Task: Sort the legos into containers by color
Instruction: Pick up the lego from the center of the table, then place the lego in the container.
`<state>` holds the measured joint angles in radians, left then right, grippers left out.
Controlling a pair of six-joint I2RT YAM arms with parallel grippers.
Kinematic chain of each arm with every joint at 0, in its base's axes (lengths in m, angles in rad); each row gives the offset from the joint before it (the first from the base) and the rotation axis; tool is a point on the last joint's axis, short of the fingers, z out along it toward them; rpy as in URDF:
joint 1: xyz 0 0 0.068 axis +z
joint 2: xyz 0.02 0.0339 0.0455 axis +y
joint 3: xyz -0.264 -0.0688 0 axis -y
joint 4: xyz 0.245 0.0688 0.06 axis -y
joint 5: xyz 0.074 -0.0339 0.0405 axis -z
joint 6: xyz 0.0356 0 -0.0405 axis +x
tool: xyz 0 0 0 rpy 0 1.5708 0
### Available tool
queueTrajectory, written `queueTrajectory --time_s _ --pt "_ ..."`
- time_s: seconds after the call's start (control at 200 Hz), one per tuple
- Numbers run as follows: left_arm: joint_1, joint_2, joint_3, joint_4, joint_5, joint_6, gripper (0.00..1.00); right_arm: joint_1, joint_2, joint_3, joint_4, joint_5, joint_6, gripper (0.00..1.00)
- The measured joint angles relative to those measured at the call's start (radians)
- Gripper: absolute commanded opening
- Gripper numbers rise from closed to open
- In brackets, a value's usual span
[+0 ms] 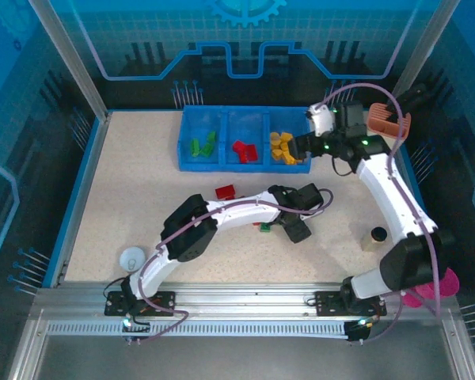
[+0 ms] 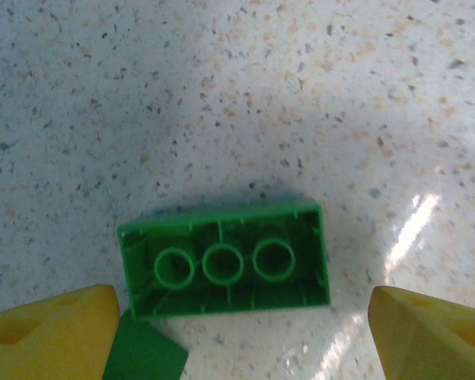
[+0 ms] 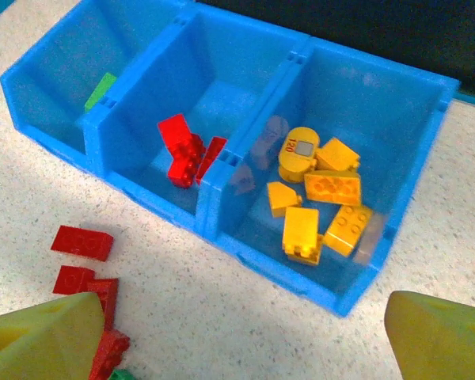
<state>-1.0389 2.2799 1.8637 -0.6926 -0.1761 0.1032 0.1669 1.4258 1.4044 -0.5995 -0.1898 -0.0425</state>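
Left end effector [image 2: 239, 339] wide, low over green lego [image 2: 226, 261], hollow side up on worktop [image 2: 222, 95]; fingers flank short ends, no contact.
Step, probably: green pick.
Next: descend, close, carry to green compartment [image 3: 51, 87].
Right end effector [image 3: 241, 340] wide, empty, above yellow legos [image 3: 321, 202] in their compartment.

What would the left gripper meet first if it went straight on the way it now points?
Most likely the upturned green lego on the table, lying ahead between the open fingers of the left gripper. Depth is unclear, so one finger might brush the darker green piece beside it.
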Motion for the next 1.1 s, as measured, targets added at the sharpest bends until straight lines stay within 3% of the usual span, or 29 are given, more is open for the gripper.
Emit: queueTrajectory --time_s 0.115,0.395,0.706,1.096 --pt "0.002 0.041 0.034 -0.001 -0.023 -0.012 0.84 -0.049 -0.066 -0.029 -0.015 -0.023 0.009 0.93" --pt "0.005 0.079 0.072 -0.008 -0.030 -0.027 0.84 -0.064 -0.099 -0.062 -0.056 -0.032 0.010 0.93" --pt "0.002 0.094 0.093 -0.020 -0.024 -0.058 0.53 -0.065 -0.098 -0.062 -0.063 -0.028 0.017 0.93" --pt "0.018 0.035 0.048 -0.038 -0.028 -0.108 0.49 -0.085 -0.107 -0.085 -0.058 -0.014 0.026 0.95"
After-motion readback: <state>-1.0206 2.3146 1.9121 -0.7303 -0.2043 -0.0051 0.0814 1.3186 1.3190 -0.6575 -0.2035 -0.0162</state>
